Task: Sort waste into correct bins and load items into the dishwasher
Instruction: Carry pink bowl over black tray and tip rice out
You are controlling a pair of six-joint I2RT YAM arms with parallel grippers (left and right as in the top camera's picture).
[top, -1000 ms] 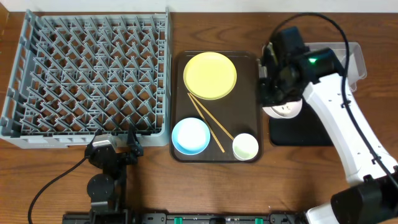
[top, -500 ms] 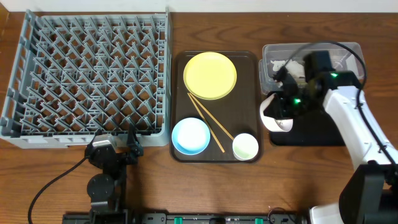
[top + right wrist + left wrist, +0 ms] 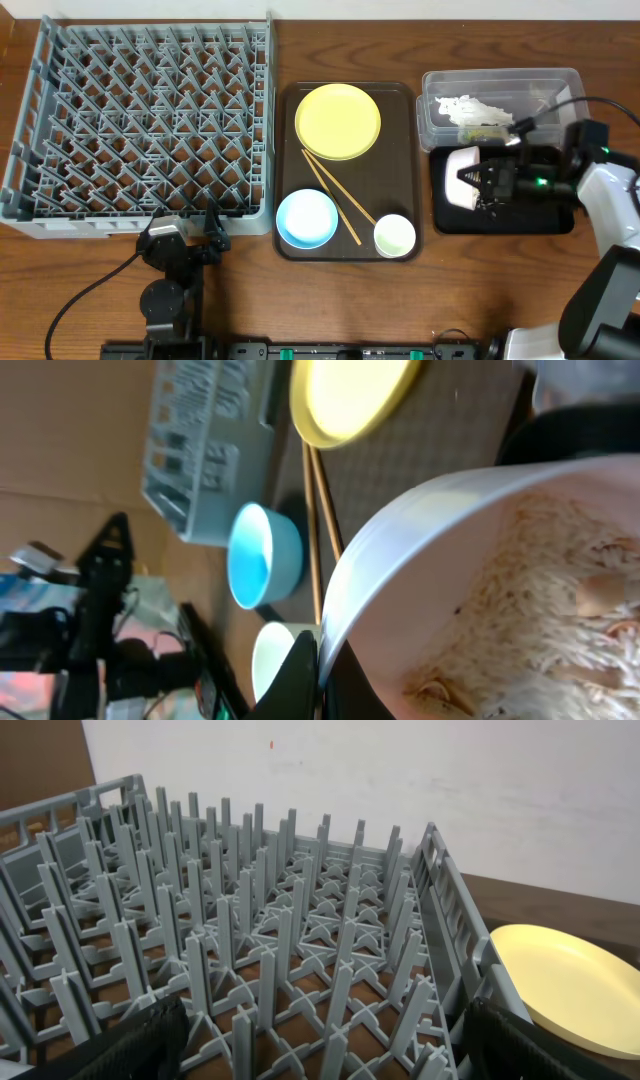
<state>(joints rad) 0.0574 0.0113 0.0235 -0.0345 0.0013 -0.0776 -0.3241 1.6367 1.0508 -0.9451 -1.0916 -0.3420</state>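
Observation:
My right gripper [image 3: 490, 182] is shut on the rim of the white bowl [image 3: 462, 178], held tipped on its side over the black tray [image 3: 520, 218]. In the right wrist view the fingers [image 3: 318, 660] pinch the bowl [image 3: 440, 540], and rice-like crumbs [image 3: 530, 610] cling inside it. The clear tub [image 3: 430, 125] holds the white napkin [image 3: 470, 106] and a green-yellow wrapper [image 3: 487, 128]. The yellow plate [image 3: 338, 121], chopsticks [image 3: 335, 197], blue bowl [image 3: 306, 218] and white cup [image 3: 394, 236] lie on the brown tray [image 3: 398, 150]. My left gripper [image 3: 185, 240] is open by the rack's front edge.
The grey dish rack [image 3: 140, 120] fills the left of the table and holds nothing; it also fills the left wrist view [image 3: 280, 920], with the yellow plate [image 3: 570, 985] to its right. The right arm reaches in from the right edge.
My right gripper has carried the white bowl right and down, from beside the brown tray and in front of the tub, to over the black tray. The bowl now lies tipped sideways. The left arm is still.

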